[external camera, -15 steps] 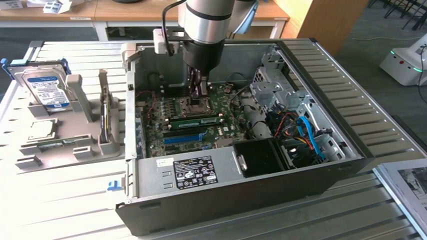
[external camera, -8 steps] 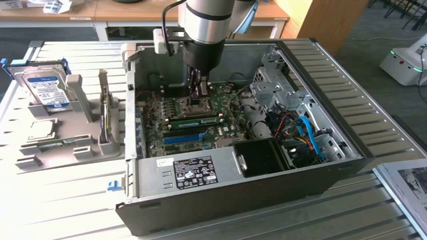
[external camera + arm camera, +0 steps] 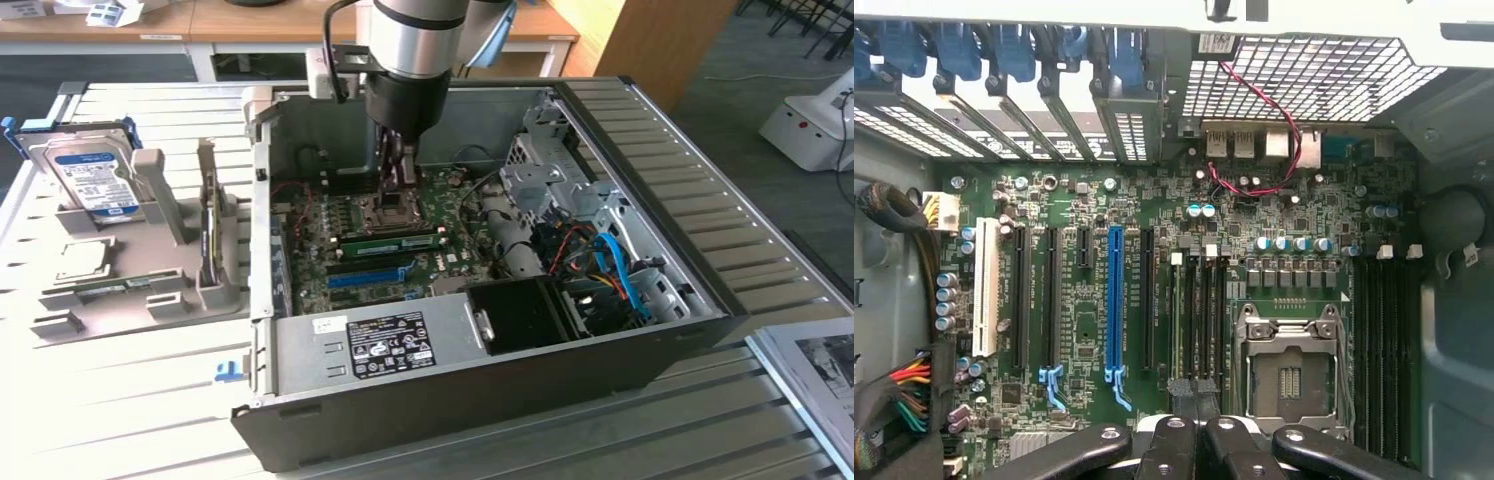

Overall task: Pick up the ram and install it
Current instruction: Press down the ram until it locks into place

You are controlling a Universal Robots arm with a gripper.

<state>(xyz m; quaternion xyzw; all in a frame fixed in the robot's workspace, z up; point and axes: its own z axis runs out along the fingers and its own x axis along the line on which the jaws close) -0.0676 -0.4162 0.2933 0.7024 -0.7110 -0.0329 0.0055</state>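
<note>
The gripper (image 3: 395, 172), fingers closed and empty, hovers inside the computer case (image 3: 694, 300) at frame centre. The ram (image 3: 390, 243) to install still lies in the tray left of the case; installation is not done.

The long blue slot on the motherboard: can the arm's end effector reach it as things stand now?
Probably yes. The case is open on top, the end effector hangs above the board, and nothing covers the blue slot.

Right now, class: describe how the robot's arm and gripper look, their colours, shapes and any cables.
The arm is a thick, silver-grey cylinder ending in a black collar. A pale bracket sticks out beside it, and a dark cable loops above. The gripper has glossy black jointed links with round silver pins.
</note>
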